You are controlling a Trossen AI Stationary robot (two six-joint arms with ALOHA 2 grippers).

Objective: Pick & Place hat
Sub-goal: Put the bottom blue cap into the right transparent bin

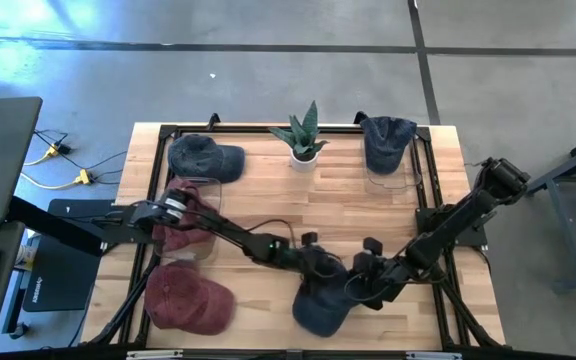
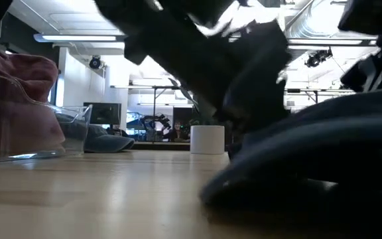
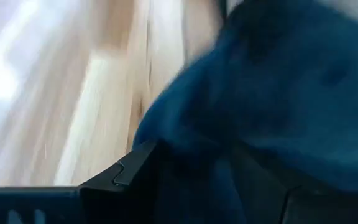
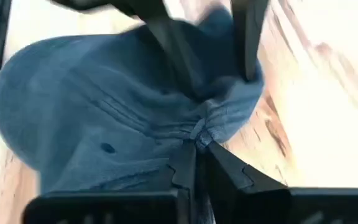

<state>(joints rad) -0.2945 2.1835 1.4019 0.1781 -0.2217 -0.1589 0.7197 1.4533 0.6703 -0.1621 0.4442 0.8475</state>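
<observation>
The dark blue hat (image 1: 320, 303) lies at the lower centre of the high view, on the wooden table (image 1: 258, 190), with both grippers at it. Around it: a red hat (image 1: 185, 298) at lower left, another red hat (image 1: 181, 222) in a clear holder above that, 2 more blue hats (image 1: 204, 157) (image 1: 387, 142) along the top, and a potted plant (image 1: 303, 136) between them. The right wrist view shows what the others hide — the right gripper (image 4: 196, 144) pinched shut on a fold of the hat's fabric. The left gripper (image 1: 320, 262) presses into the cloth; whether it grips, I cannot tell.
</observation>
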